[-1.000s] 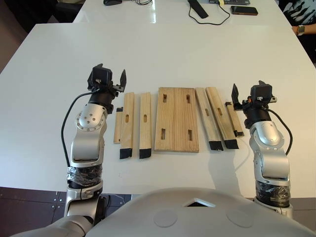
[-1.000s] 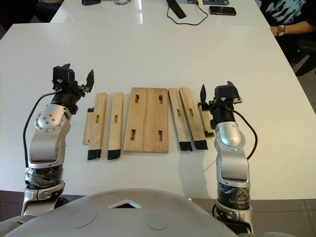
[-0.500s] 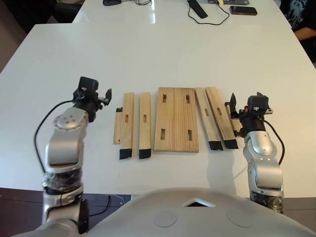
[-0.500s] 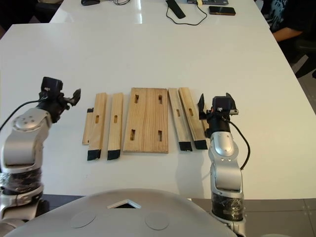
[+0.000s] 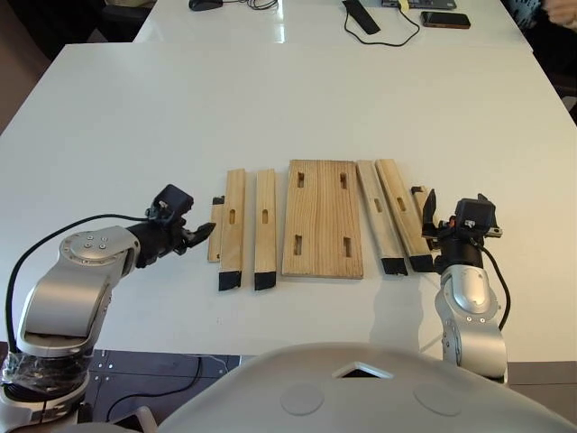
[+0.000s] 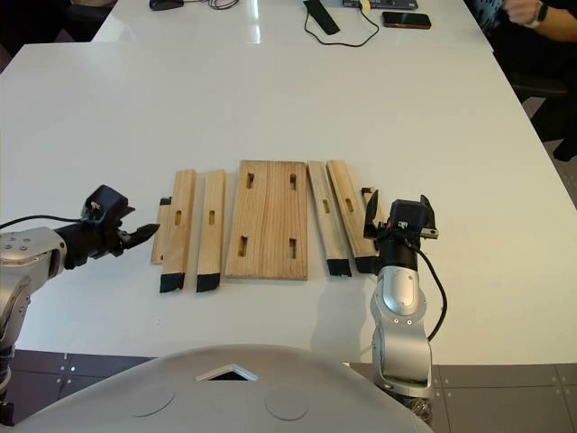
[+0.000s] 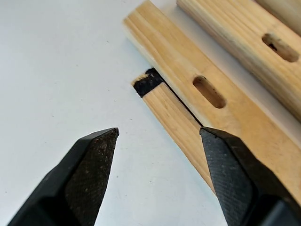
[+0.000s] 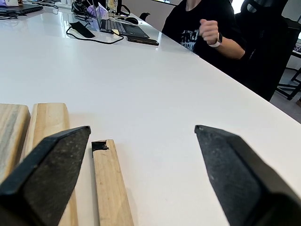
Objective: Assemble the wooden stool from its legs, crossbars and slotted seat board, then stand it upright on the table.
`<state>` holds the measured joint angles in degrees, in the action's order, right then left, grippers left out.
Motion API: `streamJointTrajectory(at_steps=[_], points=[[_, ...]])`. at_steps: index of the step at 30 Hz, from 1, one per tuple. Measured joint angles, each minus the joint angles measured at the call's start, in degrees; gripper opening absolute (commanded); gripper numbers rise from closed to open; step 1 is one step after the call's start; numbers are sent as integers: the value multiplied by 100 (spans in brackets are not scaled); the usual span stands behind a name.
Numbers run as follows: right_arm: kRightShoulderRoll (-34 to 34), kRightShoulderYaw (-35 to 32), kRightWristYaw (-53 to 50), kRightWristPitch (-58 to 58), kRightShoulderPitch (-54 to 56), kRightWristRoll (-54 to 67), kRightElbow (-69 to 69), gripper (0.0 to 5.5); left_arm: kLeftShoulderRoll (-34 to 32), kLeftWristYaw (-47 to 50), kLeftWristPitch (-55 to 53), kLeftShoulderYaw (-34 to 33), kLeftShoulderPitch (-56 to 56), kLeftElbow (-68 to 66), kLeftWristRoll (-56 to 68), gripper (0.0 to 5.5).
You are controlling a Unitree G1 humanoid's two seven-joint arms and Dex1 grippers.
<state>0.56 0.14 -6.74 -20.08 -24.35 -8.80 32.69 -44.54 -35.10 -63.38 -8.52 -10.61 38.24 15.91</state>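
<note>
The slotted seat board lies flat mid-table. Left of it lie two legs and a short crossbar. Two more legs and a second crossbar lie on its right. My left gripper hovers low beside the left crossbar, open, its fingers near that crossbar's middle and holding nothing. Beside the right crossbar stands my right gripper, open and empty.
The white table stretches far beyond the parts. On a second table behind it lie a black cable, a phone and a mouse.
Both arms have drawn back toward the near edge and dropped lower. The left gripper swung from beyond the left legs to beside the short crossbar, now pointing right. The wooden parts have not moved.
</note>
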Motion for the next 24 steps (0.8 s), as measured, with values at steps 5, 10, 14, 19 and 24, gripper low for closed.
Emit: streamJointTrajectory(at_steps=[5, 10, 14, 19, 24], points=[[3, -35, 1, 10, -62, -4, 0, 408, -8, 22, 79, 192, -140, 26, 46, 322], [-1, -24, 26, 11, -49, -6, 0, 408, -6, 120, 172, 207, -182, -6, 63, 322], [-21, -30, 41, 11, -30, -6, -1, 408, 10, 169, 261, 204, -219, -65, 79, 322], [-34, -42, 56, 11, 3, -7, -1, 408, 253, 284, 28, 30, -57, -214, 289, 322], [-14, -10, 47, 11, 16, -12, -9, 408, 345, 385, -96, -6, 180, -252, 394, 322]])
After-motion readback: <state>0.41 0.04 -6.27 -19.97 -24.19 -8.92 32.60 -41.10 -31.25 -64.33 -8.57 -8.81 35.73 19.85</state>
